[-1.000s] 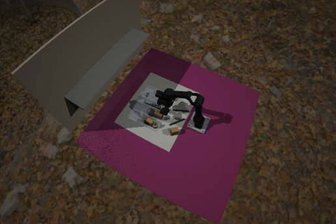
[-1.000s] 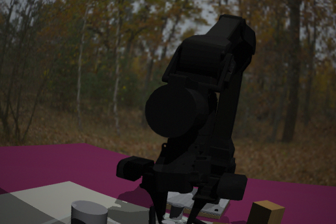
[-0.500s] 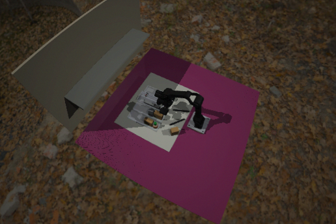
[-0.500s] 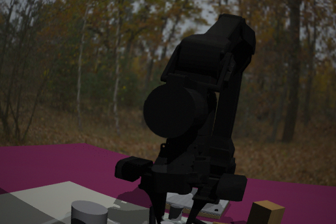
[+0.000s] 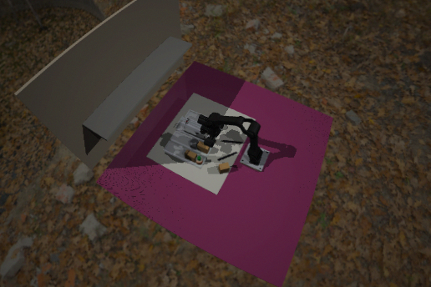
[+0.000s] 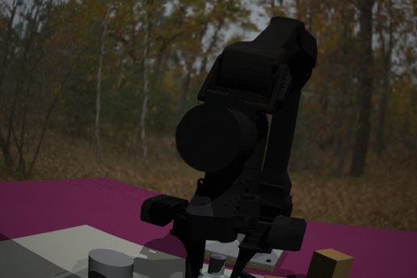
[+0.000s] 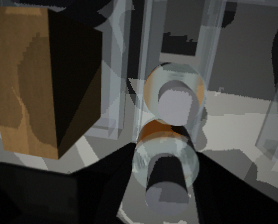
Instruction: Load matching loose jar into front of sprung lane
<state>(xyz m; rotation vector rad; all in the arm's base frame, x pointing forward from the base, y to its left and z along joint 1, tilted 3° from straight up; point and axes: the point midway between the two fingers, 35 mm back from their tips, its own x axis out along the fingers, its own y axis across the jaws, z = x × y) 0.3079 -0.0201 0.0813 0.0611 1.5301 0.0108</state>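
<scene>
My gripper (image 7: 164,153) (image 6: 217,269) is shut on a clear glass jar with a grey lid (image 7: 167,200) (image 6: 217,259) and orange-brown contents. A similar jar (image 7: 175,102), with a grey lid and orange showing at its sides, stands in the clear-walled lane (image 7: 143,55) just beyond the held jar. In the wrist view the two jars overlap or nearly touch, in a row along the lane. The held jar's base is partly hidden; whether it rests on the lane floor, and where the low front stop is, I cannot tell. The pusher plate is not clearly visible.
A wooden block (image 7: 25,75) stands left of the lane in the wrist view. Other blocks (image 5: 190,155) (image 5: 224,167) and a green-topped item (image 5: 199,158) are nearby. A grey cylinder (image 6: 111,259) stands in the foreground. A tall panel (image 5: 125,29) with a shelf stands behind.
</scene>
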